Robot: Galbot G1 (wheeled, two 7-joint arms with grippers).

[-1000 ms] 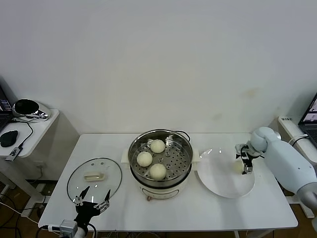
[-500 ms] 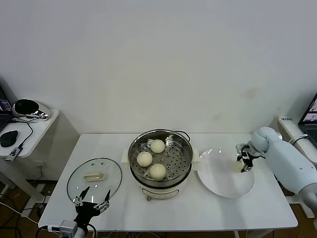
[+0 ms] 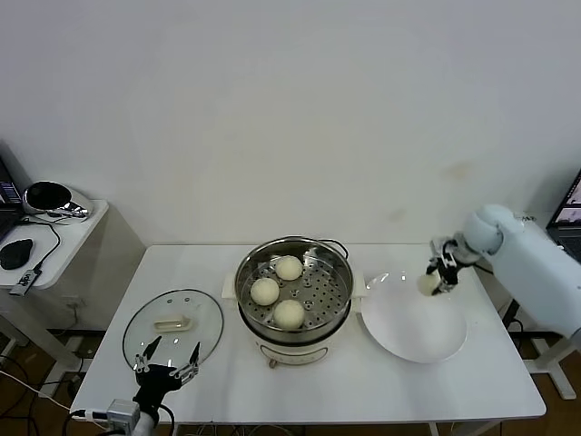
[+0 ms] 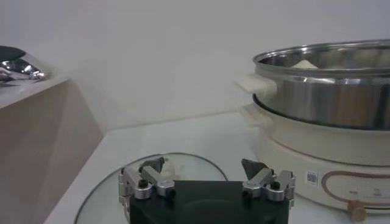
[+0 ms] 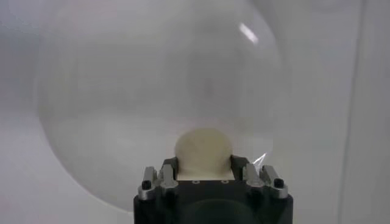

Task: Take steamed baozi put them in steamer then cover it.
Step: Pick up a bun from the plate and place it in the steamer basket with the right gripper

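Fingers (image 5: 239, 165) half-hide the baozi (image 5: 203, 152) they clamp.

The right end effector (image 5: 204, 172) clamps a cream-white baozi (image 5: 203, 149) between its fingers above the white plate (image 5: 122, 91)

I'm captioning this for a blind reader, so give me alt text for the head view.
The right gripper holds a small round cream-white bun above a flat white plate. Three more buns sit in the shiny steel steamer basket; the clear glass lid lies near the open left gripper.
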